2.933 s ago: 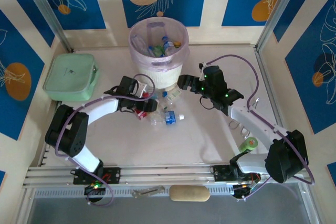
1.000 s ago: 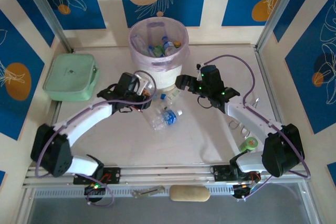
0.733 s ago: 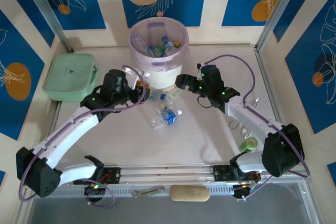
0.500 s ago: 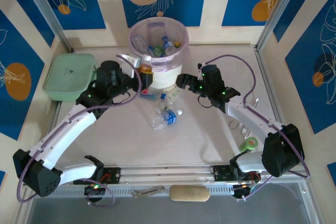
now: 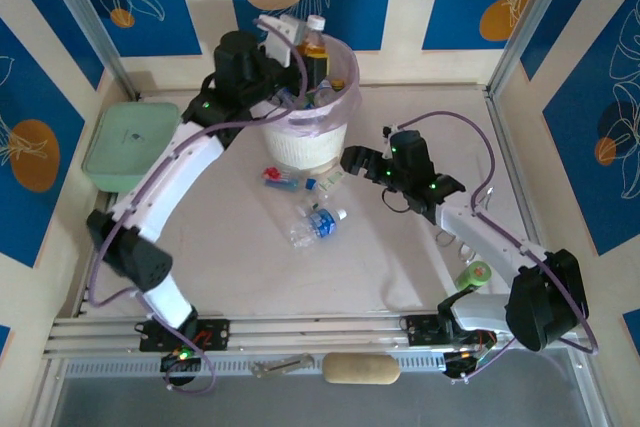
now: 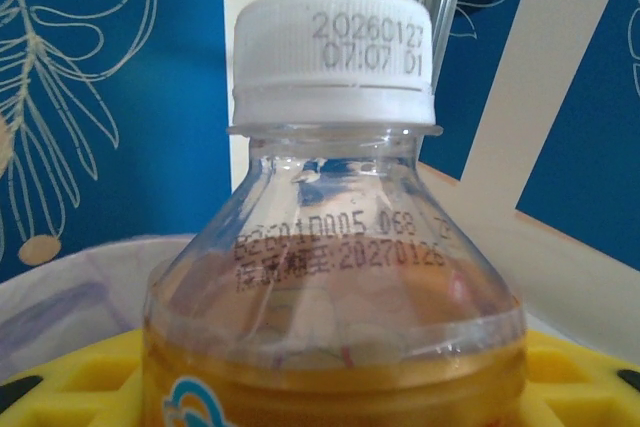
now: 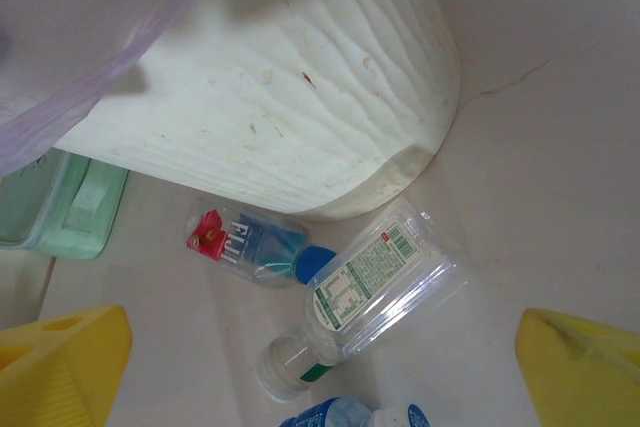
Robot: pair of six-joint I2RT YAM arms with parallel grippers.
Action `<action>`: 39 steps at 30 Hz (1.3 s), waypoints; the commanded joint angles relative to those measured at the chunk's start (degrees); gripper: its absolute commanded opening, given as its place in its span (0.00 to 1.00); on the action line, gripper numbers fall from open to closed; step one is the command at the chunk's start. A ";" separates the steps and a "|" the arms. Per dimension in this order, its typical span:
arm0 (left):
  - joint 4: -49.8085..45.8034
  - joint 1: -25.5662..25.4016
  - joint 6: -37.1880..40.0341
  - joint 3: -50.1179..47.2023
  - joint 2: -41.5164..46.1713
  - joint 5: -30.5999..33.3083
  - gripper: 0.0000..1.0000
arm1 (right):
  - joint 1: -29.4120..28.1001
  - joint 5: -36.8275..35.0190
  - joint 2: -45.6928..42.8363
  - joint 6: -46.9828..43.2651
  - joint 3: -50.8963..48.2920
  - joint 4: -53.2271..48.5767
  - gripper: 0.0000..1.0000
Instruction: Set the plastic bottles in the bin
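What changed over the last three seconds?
The left gripper rose from the table beside the bin to above its rim, shut on a white-capped bottle. The right gripper stayed open near the bin; the loose bottles stayed put.

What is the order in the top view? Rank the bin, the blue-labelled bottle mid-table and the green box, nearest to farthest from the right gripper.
From the right gripper:
1. bin, just to its left.
2. blue-labelled bottle, mid-table, toward the near edge.
3. green box, far left side.
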State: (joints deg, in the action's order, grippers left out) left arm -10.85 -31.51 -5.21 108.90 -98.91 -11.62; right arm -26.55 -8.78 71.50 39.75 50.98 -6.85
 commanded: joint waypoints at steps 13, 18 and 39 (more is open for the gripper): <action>-12.31 0.92 -3.46 19.42 -22.02 -3.15 0.47 | 2.02 -0.95 -5.68 1.03 -2.83 -1.15 0.99; -15.31 0.92 -2.98 19.47 -23.60 -2.91 0.47 | 2.18 -0.04 -4.55 1.29 -2.21 -0.65 0.99; -16.45 0.92 -2.56 18.99 -20.97 -0.73 0.99 | 1.85 1.17 -2.96 1.83 -1.53 0.00 0.99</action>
State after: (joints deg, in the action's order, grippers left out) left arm -25.63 -30.44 -8.08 127.24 -121.99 -12.29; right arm -24.62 -8.51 68.16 40.97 48.73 -7.20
